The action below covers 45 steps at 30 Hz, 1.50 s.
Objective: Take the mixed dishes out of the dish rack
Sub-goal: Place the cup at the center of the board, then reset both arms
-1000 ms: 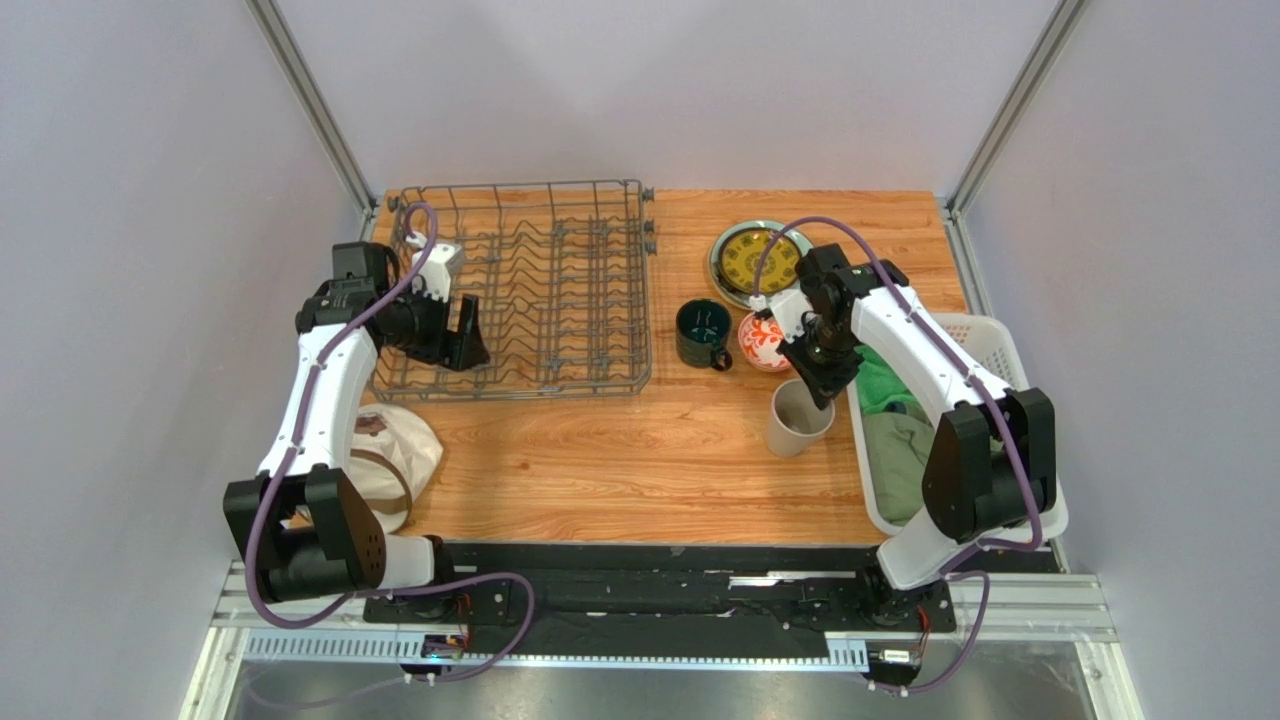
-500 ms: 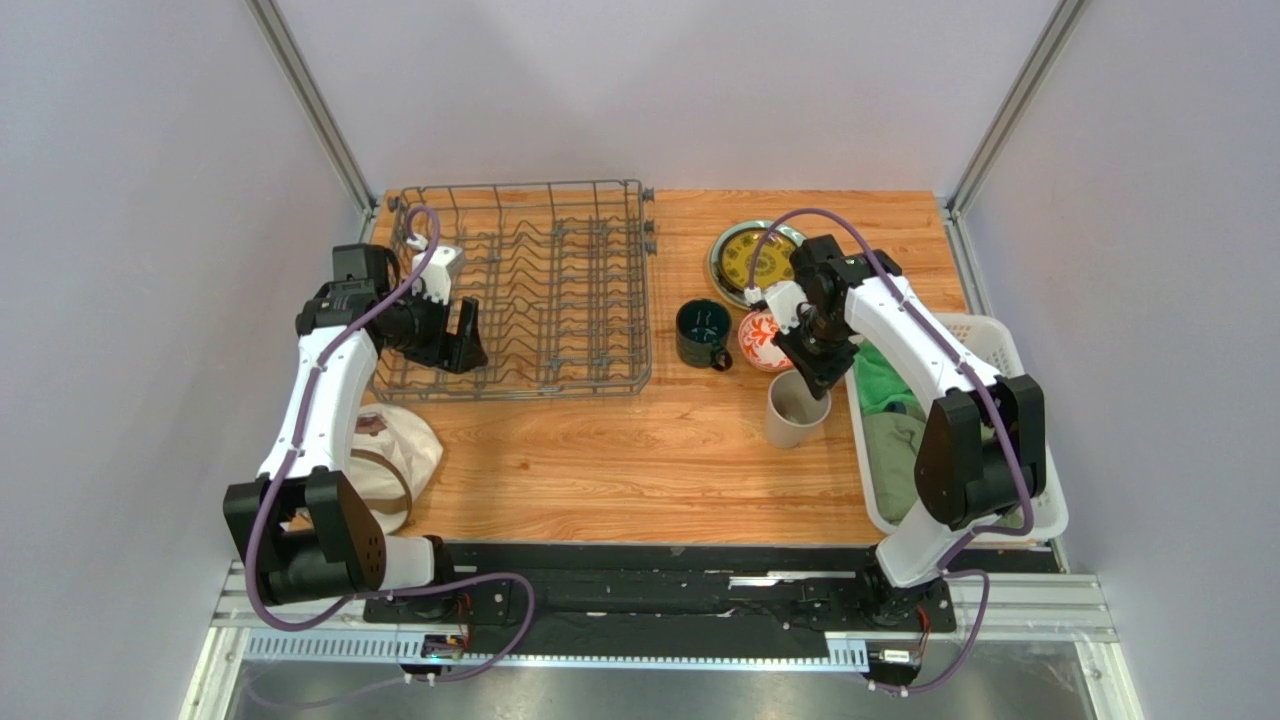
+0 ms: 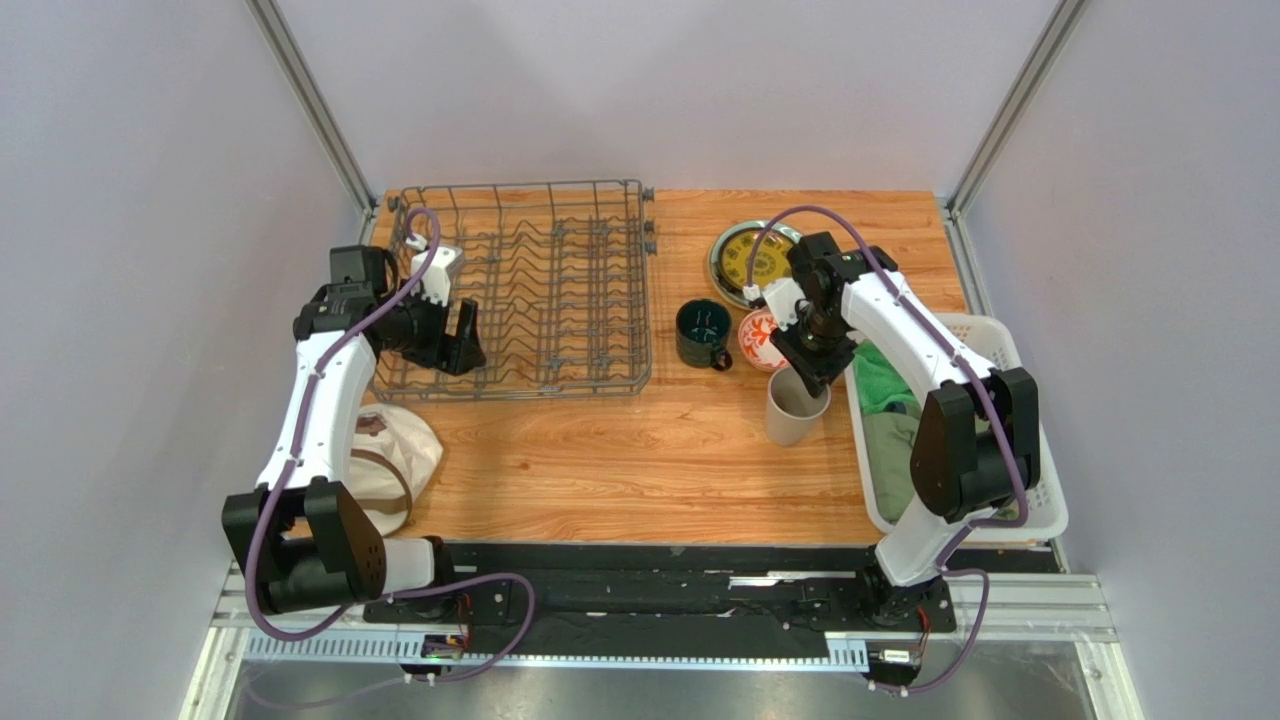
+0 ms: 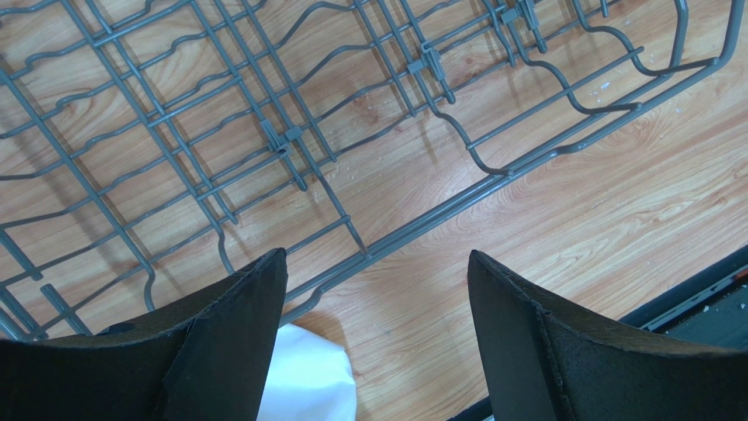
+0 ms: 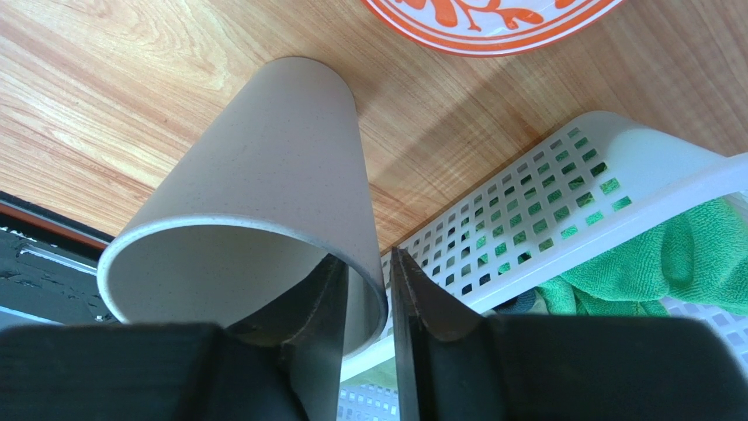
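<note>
**Sup:** Status? Which step are you on?

**Op:** Cup set-down, I think. My right gripper (image 5: 367, 259) is at the beige cup (image 5: 281, 149), one finger inside the rim, the other outside, wall between them. There's only a thin sliver of gap, so I can't tell if it's pinching or slack. The cup stands upright on the table (image 3: 601, 465), just beside the white basket (image 5: 632, 145) and just in front of the red-and-white bowl (image 3: 759, 342).

**Sup:** And the rack?

**Op:** The dish rack (image 3: 526, 293) sits far-left on the table. No dishes in it that I can see from top cam or left wrist cam, just bare wire. The dark green mug (image 3: 700, 332) is just right of the rack, bowl beside it, yellow-and-dark plate (image 3: 747, 258) behind both. A pale pile (image 3: 394, 450) lies near the left arm at the near edge. Prob. a cloth bag or hat, but too unclear to say.

**Sup:** Left arm?

**Op:** My left gripper (image 3: 463, 339) hangs over the rack's near-left corner, jaws spread wide, nothing between them.

**Sup:** Next move?

**Op:** I need the right jaws clearly apart first. Then I lift straight up, so the inner finger doesn't drag the rim and tip the cup. The basket's close on the right and the bowl's close behind, so no sideways swing til I'm clear of the rim. After that I'd check the rack and sort out that pale pile.
</note>
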Available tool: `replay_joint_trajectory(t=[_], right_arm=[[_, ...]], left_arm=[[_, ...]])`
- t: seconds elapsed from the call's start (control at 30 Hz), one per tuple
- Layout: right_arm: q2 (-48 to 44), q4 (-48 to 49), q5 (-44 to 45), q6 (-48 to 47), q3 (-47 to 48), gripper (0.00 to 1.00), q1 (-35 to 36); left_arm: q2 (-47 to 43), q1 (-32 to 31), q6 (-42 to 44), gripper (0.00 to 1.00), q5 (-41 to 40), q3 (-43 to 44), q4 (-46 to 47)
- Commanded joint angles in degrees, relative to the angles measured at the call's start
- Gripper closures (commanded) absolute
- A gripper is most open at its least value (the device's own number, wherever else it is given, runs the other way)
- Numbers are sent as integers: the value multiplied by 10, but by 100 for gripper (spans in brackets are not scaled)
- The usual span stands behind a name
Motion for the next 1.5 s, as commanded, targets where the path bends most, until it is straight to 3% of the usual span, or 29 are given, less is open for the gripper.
replay_joint_trajectory(t=[0.0, 0.63, 0.77, 0.83, 1.07, 1.47], right_arm=[[-2, 9, 12, -5, 23, 69, 0], [-58, -32, 2, 10, 106, 42, 0], [-89, -22, -3, 20, 133, 30, -1], [-100, -8, -5, 31, 138, 22, 0], [-136, 89, 14, 75, 143, 0, -1], [-279, 428, 127, 177, -8, 0, -19]], left_arm=[[-19, 1, 17, 17, 1, -4, 5], [-52, 2, 2, 16, -27, -40, 67], [-70, 2, -4, 16, -43, -53, 105], [-75, 2, -11, 7, -49, -54, 117], [-84, 2, -39, 5, -38, -34, 147], [-147, 2, -85, 4, -96, 1, 229]])
